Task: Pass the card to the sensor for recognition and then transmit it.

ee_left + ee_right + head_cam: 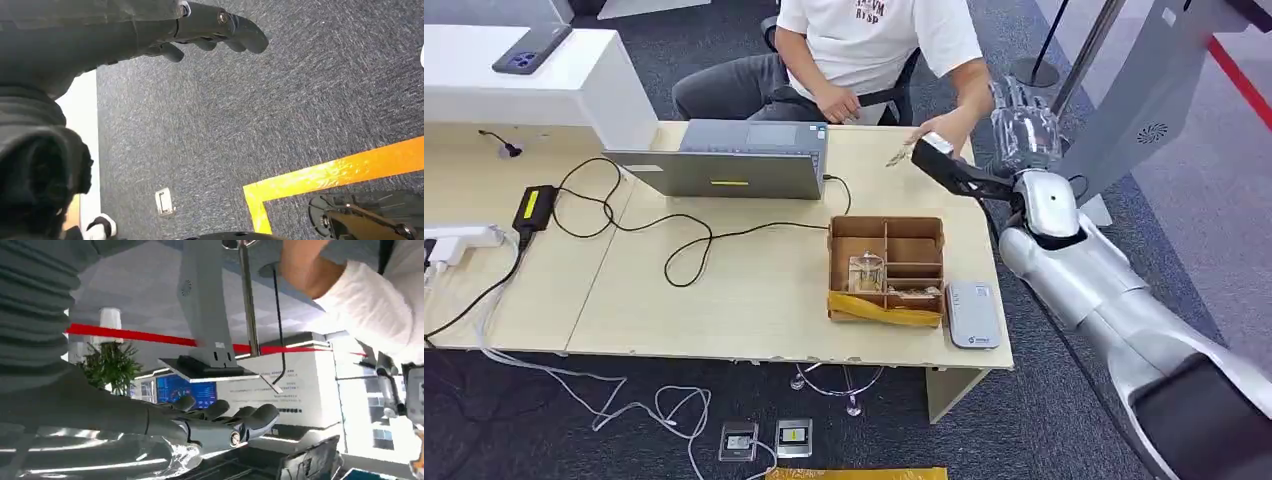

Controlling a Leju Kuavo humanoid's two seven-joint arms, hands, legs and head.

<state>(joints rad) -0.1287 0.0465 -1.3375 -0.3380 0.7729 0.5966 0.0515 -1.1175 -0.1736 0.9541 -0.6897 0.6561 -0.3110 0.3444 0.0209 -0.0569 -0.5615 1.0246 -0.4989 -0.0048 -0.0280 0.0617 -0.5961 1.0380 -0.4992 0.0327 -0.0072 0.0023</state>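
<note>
One thin, stiff, light card (898, 157) passes between the person's hand (936, 131) and the right hand (939, 150); whether those fingers pinch it, I cannot tell; it likely handles best edge-pinched.

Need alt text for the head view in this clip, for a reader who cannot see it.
The robot's right hand reaches across a wooden table toward a seated person's hand; whether a card passes between them is unclear. On the table sit a laptop, a divided cardboard box and a grey card reader.
</note>
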